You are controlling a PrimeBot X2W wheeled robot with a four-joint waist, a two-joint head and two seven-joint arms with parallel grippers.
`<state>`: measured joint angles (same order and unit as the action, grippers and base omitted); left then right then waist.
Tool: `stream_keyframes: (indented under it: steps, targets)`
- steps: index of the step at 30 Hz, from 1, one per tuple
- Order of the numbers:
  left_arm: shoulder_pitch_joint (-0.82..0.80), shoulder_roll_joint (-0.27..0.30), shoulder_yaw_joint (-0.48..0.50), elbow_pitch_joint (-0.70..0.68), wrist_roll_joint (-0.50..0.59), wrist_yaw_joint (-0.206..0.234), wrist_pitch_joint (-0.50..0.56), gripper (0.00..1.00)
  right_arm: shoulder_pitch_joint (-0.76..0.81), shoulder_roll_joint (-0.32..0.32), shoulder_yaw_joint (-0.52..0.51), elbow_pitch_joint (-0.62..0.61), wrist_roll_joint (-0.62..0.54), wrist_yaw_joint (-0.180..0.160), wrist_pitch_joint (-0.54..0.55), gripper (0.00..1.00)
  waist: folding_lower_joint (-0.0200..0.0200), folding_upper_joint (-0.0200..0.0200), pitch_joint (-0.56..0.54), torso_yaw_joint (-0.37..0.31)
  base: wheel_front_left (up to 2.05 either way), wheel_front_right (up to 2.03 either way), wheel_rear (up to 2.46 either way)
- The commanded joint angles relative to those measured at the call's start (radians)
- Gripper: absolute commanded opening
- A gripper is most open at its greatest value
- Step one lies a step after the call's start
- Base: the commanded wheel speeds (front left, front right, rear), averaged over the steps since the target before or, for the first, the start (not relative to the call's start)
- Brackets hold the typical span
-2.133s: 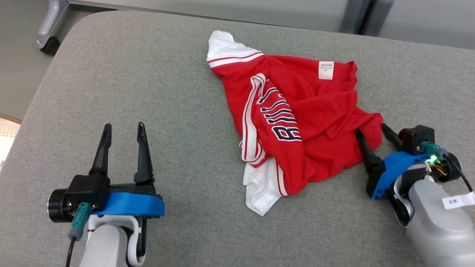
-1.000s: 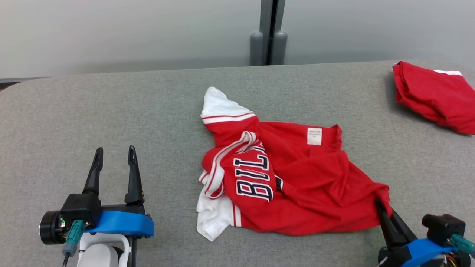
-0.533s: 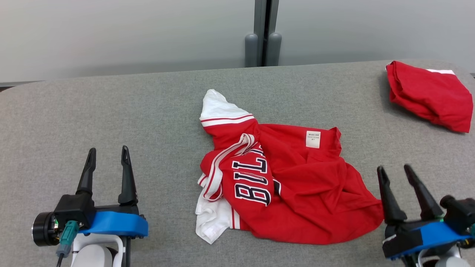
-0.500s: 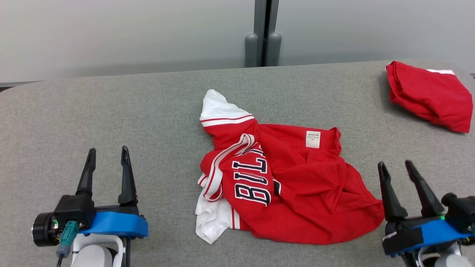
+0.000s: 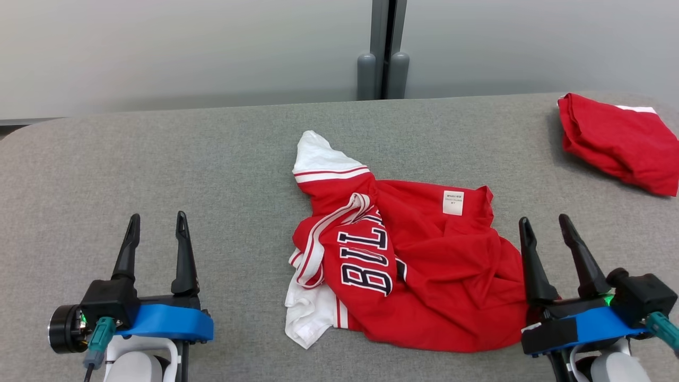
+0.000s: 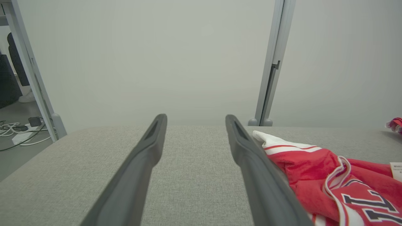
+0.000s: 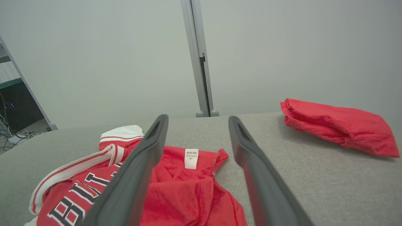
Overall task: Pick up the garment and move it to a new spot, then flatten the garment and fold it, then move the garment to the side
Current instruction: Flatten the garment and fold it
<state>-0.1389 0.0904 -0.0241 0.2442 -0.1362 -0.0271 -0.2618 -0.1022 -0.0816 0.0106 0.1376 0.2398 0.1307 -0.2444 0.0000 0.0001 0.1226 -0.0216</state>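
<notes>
A crumpled red garment (image 5: 424, 270) with white trim and dark lettering lies in the middle of the grey table (image 5: 159, 159). It also appears in the left wrist view as the garment (image 6: 314, 163) and in the right wrist view as the garment (image 7: 188, 188). At the lower right my right gripper (image 5: 545, 223) stands open beside the cloth's right edge, holding nothing. My left gripper (image 5: 157, 218) stands open at the lower left, well clear of the cloth. Its fingers (image 6: 150, 150) frame bare table.
A second red cloth (image 5: 620, 140), folded, lies at the table's far right; it is the cloth (image 7: 339, 125) in the right wrist view. A grey partition with a post (image 5: 383, 50) runs behind the table. Bare table lies left of the garment.
My right gripper has opened and let go of the garment's right corner, then drawn back a little. The cloth now rests loose on the table. The head camera has shifted slightly.
</notes>
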Motion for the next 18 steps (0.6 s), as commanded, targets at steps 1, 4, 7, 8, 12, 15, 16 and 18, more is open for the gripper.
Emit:
stream_keyframes:
  steps: [1, 4, 7, 8, 12, 15, 16, 18]
  targets:
    - [0.003, 0.001, -0.005, 0.000, 0.007, 0.000, -0.004, 1.00, -0.014, 0.002, 0.001, 0.008, -0.002, 0.000, -0.007, 1.00, 0.0000, -0.0001, 0.000, 0.002, 0.00, 0.00, 0.00]
    - [0.003, -0.001, -0.006, 0.002, 0.007, 0.002, -0.004, 1.00, -0.020, 0.007, 0.003, 0.035, -0.010, 0.000, -0.012, 1.00, 0.0000, -0.0001, -0.001, 0.004, 0.00, 0.00, 0.00]
    - [0.005, 0.000, -0.005, 0.003, 0.007, 0.003, -0.004, 1.00, -0.026, 0.009, 0.005, 0.054, -0.015, 0.000, -0.014, 1.00, 0.0000, -0.0001, 0.000, 0.002, 0.00, 0.00, 0.00]
    - [0.002, 0.001, -0.008, 0.003, 0.008, 0.002, -0.004, 1.00, -0.031, 0.008, 0.006, 0.059, -0.016, 0.000, -0.015, 1.00, 0.0000, -0.0001, 0.001, 0.001, 0.00, 0.00, 0.00]
    - [-0.028, -0.004, -0.044, 0.010, 0.019, -0.015, -0.004, 1.00, -0.044, 0.004, 0.007, 0.066, -0.020, 0.000, -0.018, 1.00, 0.0000, -0.0001, 0.005, -0.004, 0.00, 0.00, 0.00]
    - [-0.050, -0.013, -0.087, 0.029, 0.028, -0.028, -0.004, 1.00, -0.050, -0.002, 0.008, 0.071, -0.018, 0.000, -0.019, 1.00, 0.0000, -0.0001, 0.007, -0.006, 0.00, 0.00, 0.00]
    - [-0.056, -0.014, -0.104, 0.038, 0.031, -0.035, -0.004, 1.00, -0.052, -0.004, 0.009, 0.072, -0.016, 0.000, -0.019, 1.00, 0.0000, -0.0001, 0.007, -0.008, 0.00, 0.00, 0.00]
    - [-0.072, -0.018, -0.136, 0.058, 0.036, -0.044, -0.004, 1.00, -0.053, -0.006, 0.008, 0.075, -0.016, 0.000, -0.020, 1.00, 0.0000, -0.0001, 0.008, -0.011, 0.00, 0.00, 0.00]
